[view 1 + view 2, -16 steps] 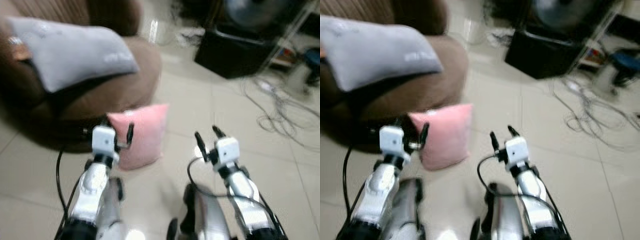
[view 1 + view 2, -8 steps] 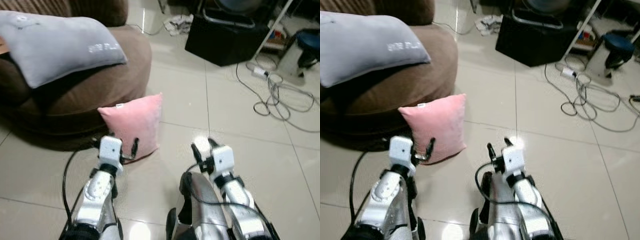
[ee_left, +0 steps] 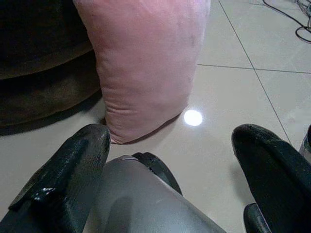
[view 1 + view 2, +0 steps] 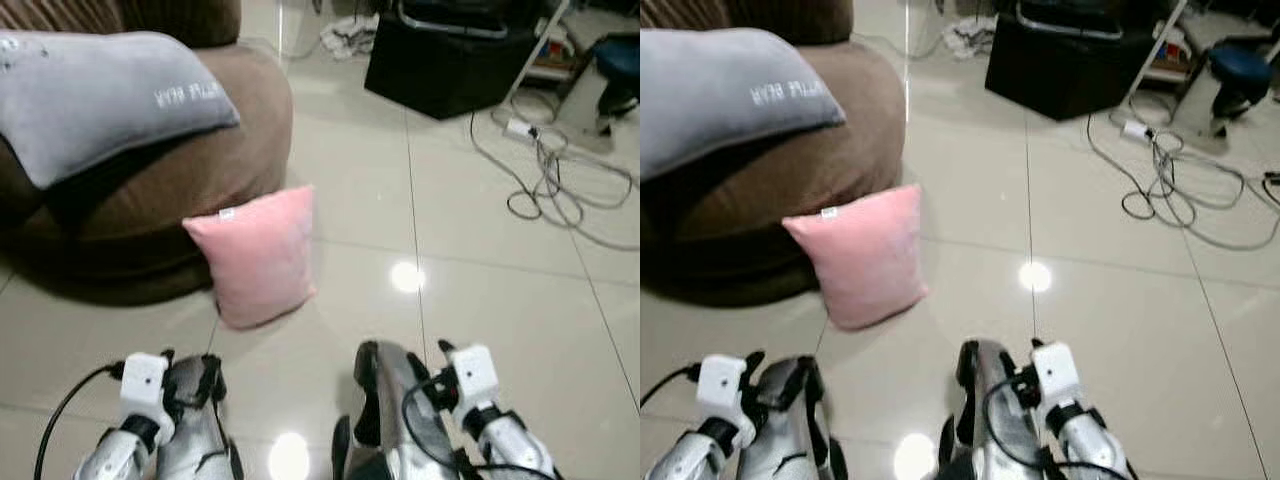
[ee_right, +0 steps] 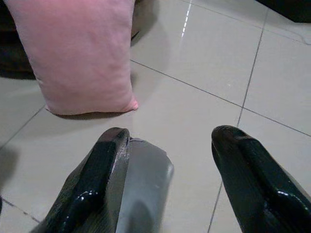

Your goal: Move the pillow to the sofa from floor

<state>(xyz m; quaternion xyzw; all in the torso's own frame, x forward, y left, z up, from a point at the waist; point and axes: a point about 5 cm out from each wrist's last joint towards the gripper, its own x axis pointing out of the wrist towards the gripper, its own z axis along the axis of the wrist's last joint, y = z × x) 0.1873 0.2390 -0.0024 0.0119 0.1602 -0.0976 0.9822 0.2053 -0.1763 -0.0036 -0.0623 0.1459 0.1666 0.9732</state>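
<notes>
Glossy tiled floor (image 4: 480,300) under pink pillow (image 4: 258,256), brown sofa (image 4: 190,190), loose cables (image 4: 545,190).

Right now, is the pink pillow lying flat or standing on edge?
Standing on edge: the pink pillow rests on one edge on the tiled floor, against the brown sofa.

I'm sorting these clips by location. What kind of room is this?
Probably a home living room: a brown sofa with a grey pillow on it, a pink pillow leaning against it on a glossy tiled floor, and loose cables.

glossy pale tile floor (image 4: 480,290)
</notes>
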